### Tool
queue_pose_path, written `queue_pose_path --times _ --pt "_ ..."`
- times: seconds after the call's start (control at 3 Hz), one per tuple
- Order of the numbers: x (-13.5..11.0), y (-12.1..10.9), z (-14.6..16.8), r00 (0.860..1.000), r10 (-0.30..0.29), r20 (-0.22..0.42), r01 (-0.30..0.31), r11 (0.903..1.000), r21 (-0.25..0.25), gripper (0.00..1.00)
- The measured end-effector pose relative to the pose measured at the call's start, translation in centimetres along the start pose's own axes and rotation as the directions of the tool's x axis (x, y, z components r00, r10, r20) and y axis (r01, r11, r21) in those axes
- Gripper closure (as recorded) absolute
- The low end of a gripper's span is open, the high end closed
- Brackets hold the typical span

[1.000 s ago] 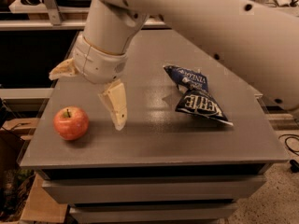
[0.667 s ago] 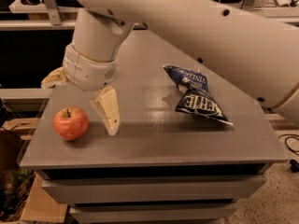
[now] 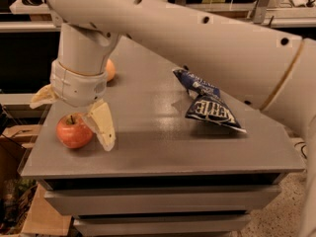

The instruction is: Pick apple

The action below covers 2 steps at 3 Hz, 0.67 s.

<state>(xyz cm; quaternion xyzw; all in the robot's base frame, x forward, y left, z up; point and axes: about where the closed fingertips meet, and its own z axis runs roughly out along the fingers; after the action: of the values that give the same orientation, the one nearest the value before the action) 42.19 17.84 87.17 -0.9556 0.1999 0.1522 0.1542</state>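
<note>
The apple [image 3: 74, 131], red with yellowish patches and a short dark stem, sits upright on the grey desk [image 3: 163, 147] near its front corner at the left of the view. The gripper [image 3: 70, 125] hangs low over this corner at the end of a thick white arm that crosses the view from the right. Its cream fingers [image 3: 102, 127] are spread wide and hold nothing. One finger slants down just beside the apple's right side, its tip close to the desk surface. The other points out past the desk's left edge, above and behind the fruit, so the apple lies between the two. Whether the nearer finger touches the apple cannot be told. A small orange fruit [image 3: 110, 69] shows farther back on the desk, partly hidden by the wrist. A dark blue chip bag [image 3: 207, 102] lies crumpled well apart to the right.
</note>
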Motion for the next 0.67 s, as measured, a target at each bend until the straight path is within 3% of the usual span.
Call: queue_pose_path --times 0.33,0.67 --pt "0.35 -0.72 0.79 1.000 -0.006 0.007 0.006 0.9998 -0.019 0.00" --pt "1.24 -1.16 1.08 1.000 0.007 0.006 -0.007 0.9997 -0.023 0.18"
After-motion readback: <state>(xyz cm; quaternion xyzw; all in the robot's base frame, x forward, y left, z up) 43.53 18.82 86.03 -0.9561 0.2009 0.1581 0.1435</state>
